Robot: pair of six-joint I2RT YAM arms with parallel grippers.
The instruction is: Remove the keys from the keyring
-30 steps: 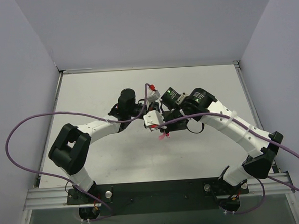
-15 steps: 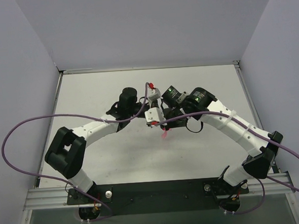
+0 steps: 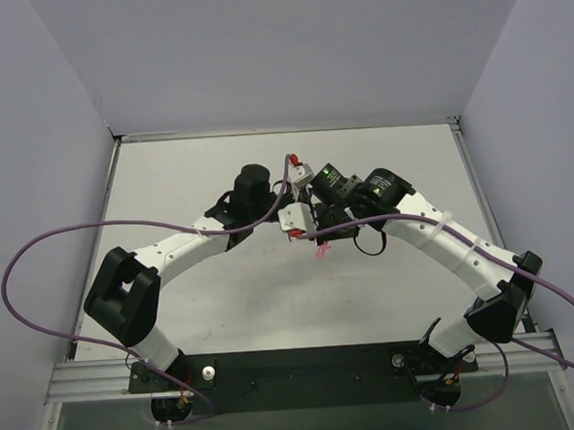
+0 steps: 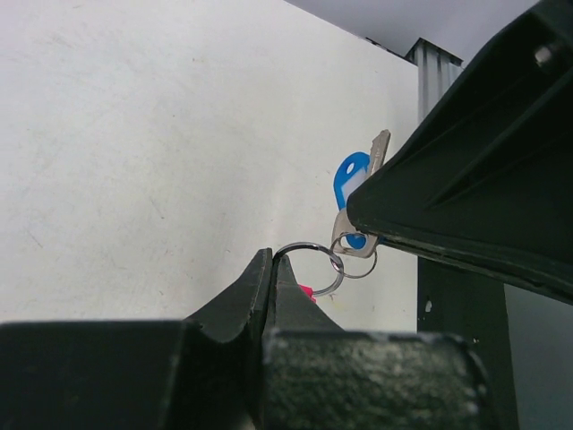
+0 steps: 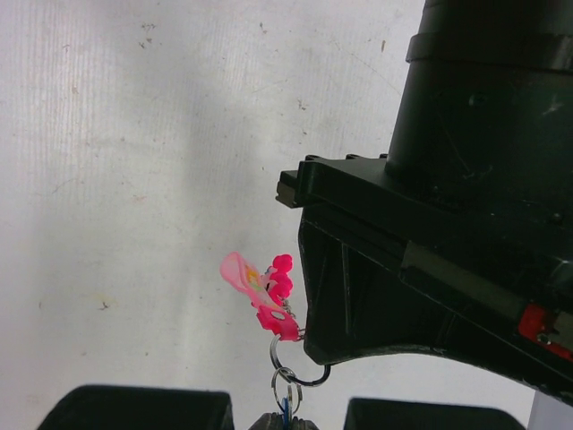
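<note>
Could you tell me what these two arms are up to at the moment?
The two arms hold a small bunch of keys between them over the table. The left end effector is shut on the keyring, and the right end effector is shut on the blue key. The pink charm hangs from the keyring. No key looks to be off it yet.

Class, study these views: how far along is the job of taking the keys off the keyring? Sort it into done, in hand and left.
Done: nothing; no key is off yet. In hand: the left end effector pinches the keyring, while the right end effector seems to grip the blue key. Left: the blue key hangs linked to it.
</note>
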